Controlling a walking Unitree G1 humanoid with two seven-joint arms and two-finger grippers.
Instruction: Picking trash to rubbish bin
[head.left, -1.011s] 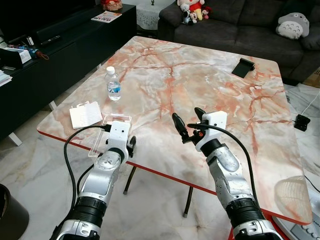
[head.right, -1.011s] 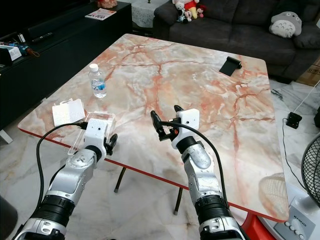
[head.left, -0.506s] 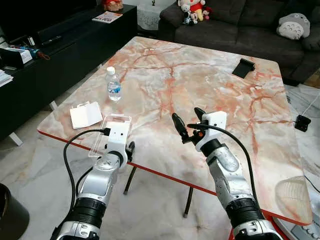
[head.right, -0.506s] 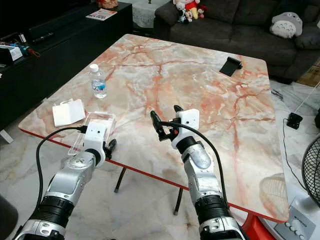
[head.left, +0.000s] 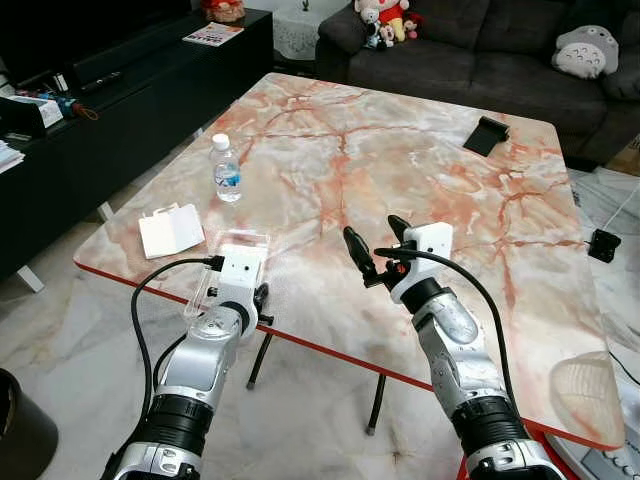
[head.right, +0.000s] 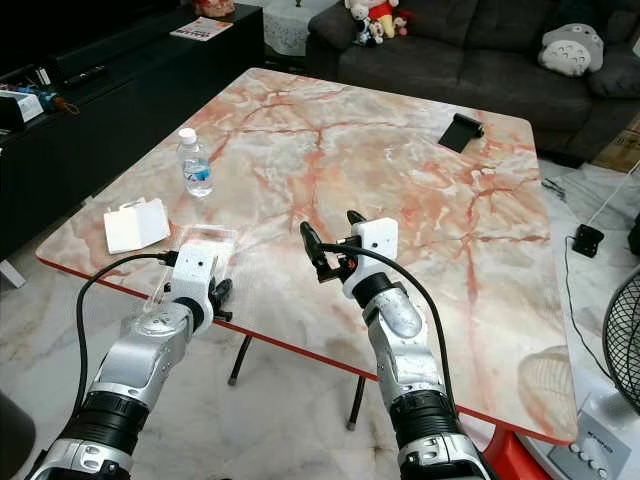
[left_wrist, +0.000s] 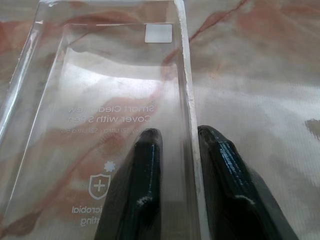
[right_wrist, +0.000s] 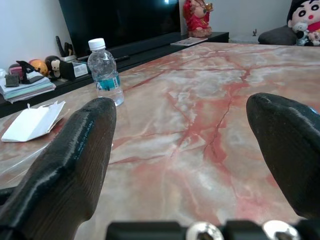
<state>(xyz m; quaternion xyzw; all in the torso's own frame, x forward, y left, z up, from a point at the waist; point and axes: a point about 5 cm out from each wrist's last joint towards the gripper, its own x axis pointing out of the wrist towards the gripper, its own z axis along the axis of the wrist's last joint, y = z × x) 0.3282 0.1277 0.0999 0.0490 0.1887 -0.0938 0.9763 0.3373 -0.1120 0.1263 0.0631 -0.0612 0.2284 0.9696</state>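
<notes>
Left wrist view: the left gripper (left_wrist: 176, 150) openly straddles one long edge of the clear plastic case (left_wrist: 100, 100); one black finger lies under the transparent wall, the other outside it, with only the wall between them.
Left arm pose: silver forearm raised from below, wrist camera block over the near edge of the marble table (head.left: 330, 150), gripper (head.left: 260, 300) at the case (head.left: 225, 265) where it overhangs the red table rim.
Right arm pose: forearm angled up over the near table edge, right gripper (head.left: 372, 245) held just above the marble, well apart from the case.
Right gripper state: its two fingers are spread wide, nothing between them; the right wrist view looks across bare marble between them.
Trash items, count: one clear plastic case at the near left corner; one white folded sheet (head.left: 171, 229) just beside it; one water bottle (head.left: 227, 168), upright, farther in on the left side.
Other objects, count: one black object (head.left: 486, 135) lying flat near the far right corner of the table.
Surroundings: dark sofa (head.left: 480, 40) beyond the table with one grey plush cushion (head.left: 585, 50); black low cabinet (head.left: 120, 90) along the left.
</notes>
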